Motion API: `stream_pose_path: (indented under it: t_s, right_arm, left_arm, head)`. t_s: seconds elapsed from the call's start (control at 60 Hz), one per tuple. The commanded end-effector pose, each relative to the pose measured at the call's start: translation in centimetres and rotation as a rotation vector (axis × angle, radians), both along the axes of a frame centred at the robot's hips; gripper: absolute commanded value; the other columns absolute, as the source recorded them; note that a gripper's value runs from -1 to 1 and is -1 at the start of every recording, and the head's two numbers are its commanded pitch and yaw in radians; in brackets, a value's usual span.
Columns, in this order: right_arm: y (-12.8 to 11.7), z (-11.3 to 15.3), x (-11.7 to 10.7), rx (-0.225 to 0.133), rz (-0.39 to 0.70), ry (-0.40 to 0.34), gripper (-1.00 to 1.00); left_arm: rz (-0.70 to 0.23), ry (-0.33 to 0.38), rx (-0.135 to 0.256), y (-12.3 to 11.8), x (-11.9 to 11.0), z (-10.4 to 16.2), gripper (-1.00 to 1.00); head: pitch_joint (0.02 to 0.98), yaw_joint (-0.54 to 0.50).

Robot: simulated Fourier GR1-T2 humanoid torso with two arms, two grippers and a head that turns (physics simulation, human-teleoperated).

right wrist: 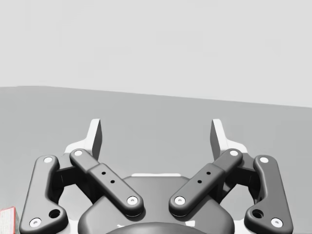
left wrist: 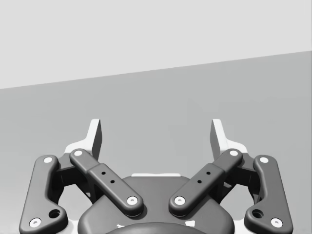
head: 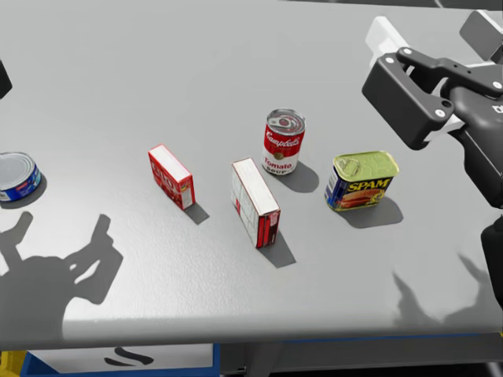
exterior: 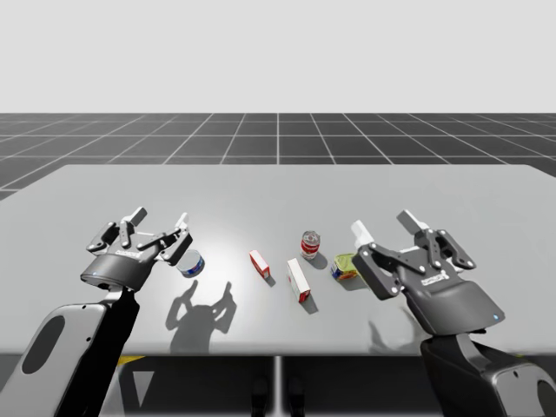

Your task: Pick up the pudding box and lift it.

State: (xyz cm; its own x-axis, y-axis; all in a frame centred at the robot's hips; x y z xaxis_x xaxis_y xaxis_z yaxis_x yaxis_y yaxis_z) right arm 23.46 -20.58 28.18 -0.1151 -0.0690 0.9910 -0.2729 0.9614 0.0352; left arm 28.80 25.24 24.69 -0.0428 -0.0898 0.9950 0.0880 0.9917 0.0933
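the pudding box (head: 255,202) — i take it to be the larger red and white box — stands on a long edge near the middle of the table (head: 236,47). both broad faces are free, so fingers could close across its thin width. a smaller red box (head: 170,177) and a red and white can (head: 283,141) sit near but apart. my right fingers (exterior: 359,231) hover nearer to it, spread, gripping nothing — my left fingers (exterior: 181,224) likewise released, by a flat blue can (head: 16,177).
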Motion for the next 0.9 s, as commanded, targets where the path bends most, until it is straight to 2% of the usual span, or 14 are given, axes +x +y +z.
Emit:
stream_pose_path:
  t_s: [0.017,0.05,0.067,0.133,0.183,0.433,0.483,0.55,0.6,0.667,0.817,0.9]
  right_arm:
    - [1.5,-0.4,-4.3,0.013,0.118,0.050,-1.00]
    - [1.8,-0.7,-5.0,0.010,0.135,0.063,-1.00]
    - [2.0,-0.9,-5.4,-0.005,0.142,0.063,-1.00]
    - [2.4,-1.5,-6.4,-0.005,0.160,0.082,-1.00]
    - [2.8,-2.2,-7.4,-0.020,0.177,0.099,-1.00]
    - [4.6,-5.2,-9.9,-0.025,0.242,0.194,-1.00]
    - [4.9,-5.6,-10.0,-0.014,0.249,0.210,-1.00]
    - [5.6,-6.7,-10.2,-0.043,0.250,0.216,-1.00]
    - [6.0,-7.2,-10.2,-0.037,0.252,0.237,-1.00]
    - [6.6,-8.3,-10.0,-0.057,0.241,0.245,-1.00]
    - [7.1,-9.8,-9.0,-0.040,0.225,0.293,-1.00]
    - [7.5,-10.8,-8.2,-0.058,0.186,0.295,-1.00]
  left_arm:
    - [0.000,0.001,-0.001,0.0,0.0,0.0,-1.00]
    - [0.000,0.001,-0.002,0.0,0.0,0.0,-1.00]
    - [0.001,0.001,-0.002,0.0,0.0,0.0,-1.00]
    - [0.002,0.002,-0.001,0.0,0.0,0.0,-1.00]
    - [0.002,0.001,-0.002,0.0,0.0,0.0,-1.00]
    - [0.000,0.000,0.003,0.0,0.0,0.0,-1.00]
    - [0.000,0.000,0.004,0.0,0.0,-0.1,-1.00]
    - [-0.001,-0.002,0.006,0.0,0.0,-0.1,-1.00]
    - [-0.001,-0.001,0.006,0.0,0.0,-0.1,-1.00]
    - [-0.001,-0.001,0.006,0.0,0.0,-0.1,-1.00]
    - [-0.002,-0.001,0.006,0.0,0.0,-0.1,-1.00]
    - [-0.002,-0.002,0.007,0.0,0.0,-0.1,-1.00]
  head:
    - [0.886,-0.09]
    - [0.887,-0.09]
    - [0.888,-0.09]
    - [0.887,-0.09]
    - [0.886,-0.09]
    - [0.887,-0.09]
    - [0.886,-0.09]
    - [0.887,-0.09]
    - [0.887,-0.09]
    - [0.887,-0.09]
    - [0.891,-0.08]
    - [0.891,-0.08]
